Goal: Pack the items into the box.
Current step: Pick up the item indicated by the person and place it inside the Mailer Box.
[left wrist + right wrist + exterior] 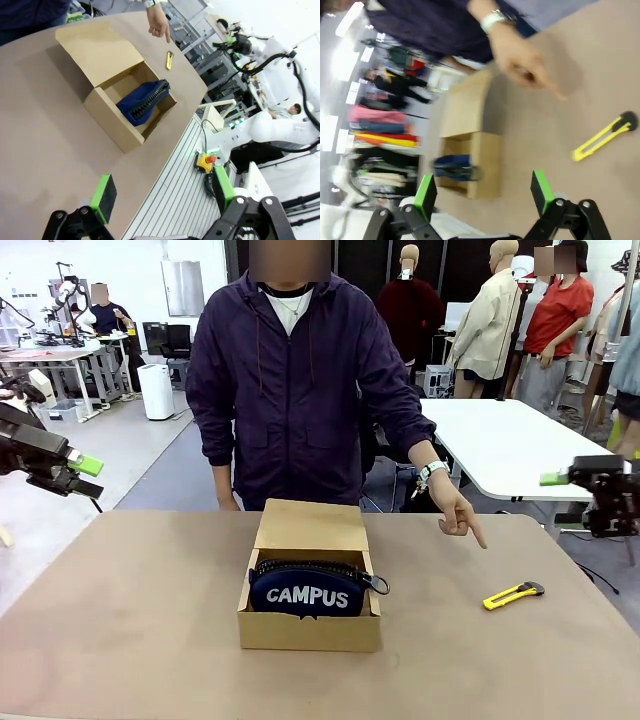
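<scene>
Pouch (308,595) sits in the box (310,632) — next the right hand (482,192), wide open and empty, must reach the knife (602,137) ahead of it.

The box (308,630) is plain brown cardboard, matt and smooth. The pouch (305,592) is navy cloth with a faint sheen and white printed lettering. The utility knife (513,595) has a glossy yellow plastic body and a black end. The bench (130,620) top is smooth matt tan. The person's jacket (290,400) is thin purple cloth. The left hand (163,192) is matt black with matt green pads (103,197).
</scene>
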